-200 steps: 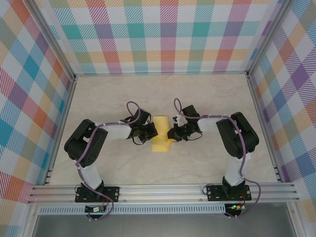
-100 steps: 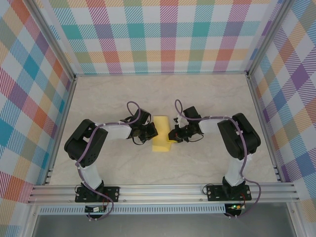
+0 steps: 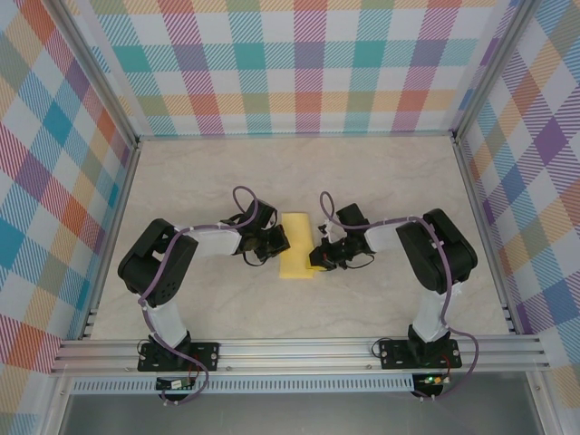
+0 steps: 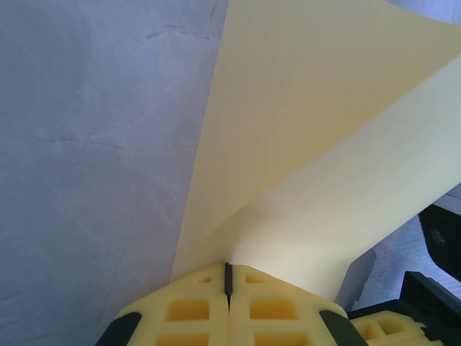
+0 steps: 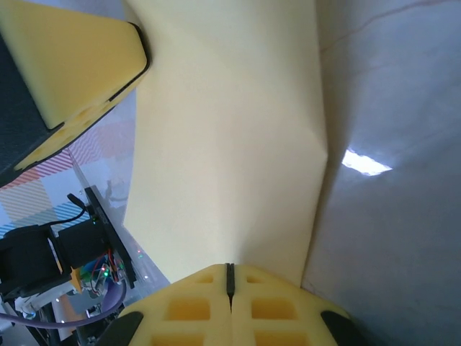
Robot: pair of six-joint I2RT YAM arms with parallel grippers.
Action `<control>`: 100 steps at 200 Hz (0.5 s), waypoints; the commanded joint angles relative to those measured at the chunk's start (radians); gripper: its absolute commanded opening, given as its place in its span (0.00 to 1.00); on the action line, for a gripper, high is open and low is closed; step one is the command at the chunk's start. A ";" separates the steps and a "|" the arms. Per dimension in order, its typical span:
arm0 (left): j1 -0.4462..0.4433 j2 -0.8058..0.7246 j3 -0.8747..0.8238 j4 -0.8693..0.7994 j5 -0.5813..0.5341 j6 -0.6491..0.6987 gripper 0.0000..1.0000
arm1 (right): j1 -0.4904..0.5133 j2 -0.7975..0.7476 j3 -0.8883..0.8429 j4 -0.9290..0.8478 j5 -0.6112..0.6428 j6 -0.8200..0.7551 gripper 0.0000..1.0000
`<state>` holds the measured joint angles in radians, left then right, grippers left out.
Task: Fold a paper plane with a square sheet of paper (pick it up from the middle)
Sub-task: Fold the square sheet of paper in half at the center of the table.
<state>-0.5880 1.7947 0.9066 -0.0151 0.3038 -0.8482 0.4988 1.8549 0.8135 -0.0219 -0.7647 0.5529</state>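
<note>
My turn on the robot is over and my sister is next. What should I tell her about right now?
The left gripper is shut on the left edge of the thin bright-yellow square sheet of paper.
The right gripper is shut on its right edge.
The paper is curved between them, mid-table.
Done: both sides gripped.
Left: the plane folds; no pointed dart yet.

Table [image 3: 390, 181]: pale marbled top with faint veining. On it is a yellow paper [image 3: 292, 263], folded over, its near end down on the surface. In the left wrist view the sheet curls up off the table. Marble shows left, right and beyond the paper.
</note>
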 commanded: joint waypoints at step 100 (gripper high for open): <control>-0.015 0.032 -0.021 -0.070 -0.016 0.019 0.00 | 0.064 -0.061 -0.032 -0.069 0.103 -0.047 0.00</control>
<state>-0.5880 1.7947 0.9066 -0.0151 0.3038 -0.8474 0.5453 1.7672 0.8070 -0.0555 -0.7063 0.5362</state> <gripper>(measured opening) 0.038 0.043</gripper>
